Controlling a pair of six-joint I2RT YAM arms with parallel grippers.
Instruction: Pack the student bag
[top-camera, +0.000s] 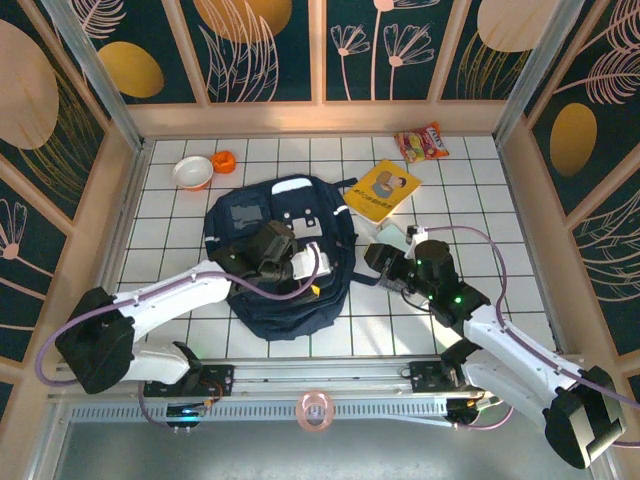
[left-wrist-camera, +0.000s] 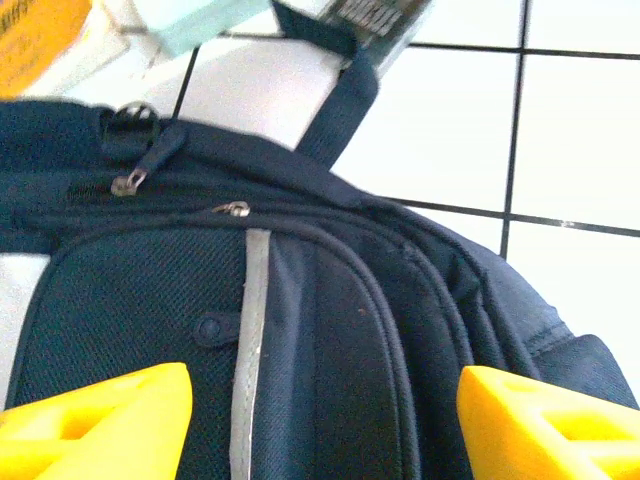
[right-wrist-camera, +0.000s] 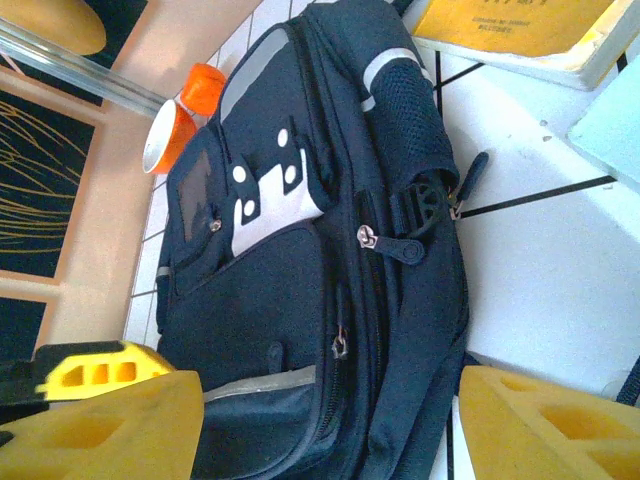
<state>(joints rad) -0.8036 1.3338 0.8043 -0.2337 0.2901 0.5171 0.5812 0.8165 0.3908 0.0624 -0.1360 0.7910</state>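
Pink tape (top-camera: 314, 410) lies nearest to us, on the grey edge between the two arm bases. From there both arms stretch in over the white tiled table (top-camera: 480, 200).

The left gripper (top-camera: 312, 268) hangs over the right half of the bag (top-camera: 250, 290). Its yellow fingers (left-wrist-camera: 95, 425) stand wide apart and hold nothing. Under them we see dark blue cloth, a grey stripe (left-wrist-camera: 250, 330) and two little zip pulls (left-wrist-camera: 128, 182).

The right gripper (top-camera: 378, 256) is just beside the bag's right edge, above the tiles. Its fingers (right-wrist-camera: 110, 430) are wide apart too, and nothing sits between them. From its camera we look along the whole front of the bag.

The bag lies flat in the middle of the table, front side up, with its grey-white patch (right-wrist-camera: 265, 205) in the far half. It is by far the biggest thing here.

A small pale box (top-camera: 392, 236) sits just past the right gripper. Behind that, a yellow book (top-camera: 386, 190) lies near the bag's far right corner. Off the bag's far left corner sit a bowl (top-camera: 192, 172) and a small orange cup (top-camera: 224, 161), close together. Farthest away, by the back wall, lies a snack packet (top-camera: 422, 142) in red and yellow.
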